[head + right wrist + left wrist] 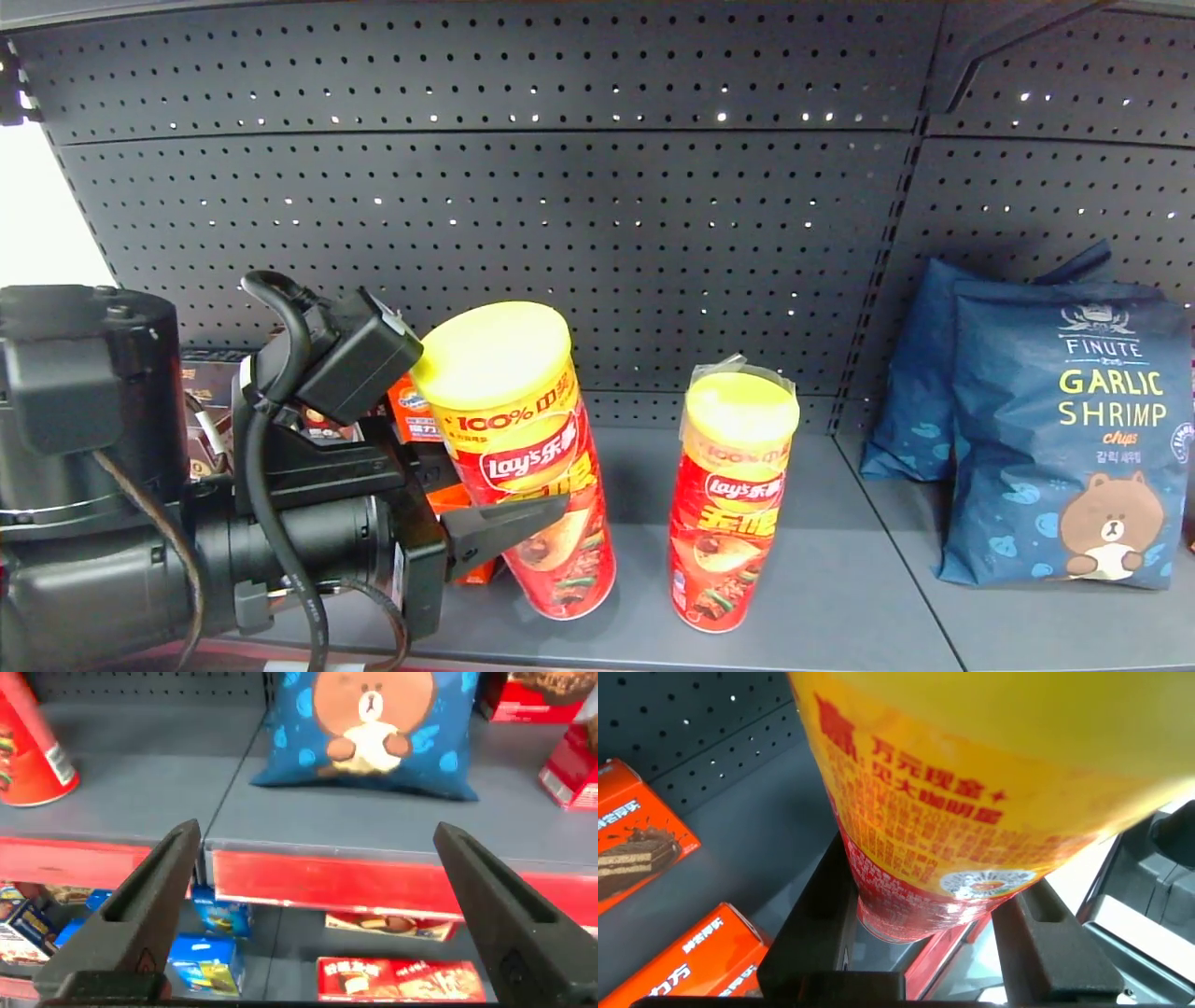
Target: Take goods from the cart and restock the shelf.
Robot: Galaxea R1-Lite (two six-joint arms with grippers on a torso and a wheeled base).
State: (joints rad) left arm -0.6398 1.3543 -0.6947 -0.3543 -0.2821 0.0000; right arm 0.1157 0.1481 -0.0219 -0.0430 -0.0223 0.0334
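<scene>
Head view is showing the left gripper closing on the lower half of a tall crisp can, one dark finger crossing the front of it and the other sitting behind. The left wrist view is showing the same hold from above, the left gripper flanking the can near its base. The can's long axis is tilting: its yellow lid is leaning toward the shelf's left end while its base is pointing down and right, close over the front part of the shelf. Whether the base is touching the shelf I cannot tell. By my judgement the coming move is turning on righting that axis and lowering the can, work for the left arm.

The right gripper is hanging wide open and empty before the shelf's front edge, under a blue bag.

A second can is standing upright near the held one, apart from it. Both are wearing the same red and yellow wrap with pictured crisps and lettering. The blue bags at the right end are showing a cartoon bear, and orange boxes are lying toward the left end
</scene>
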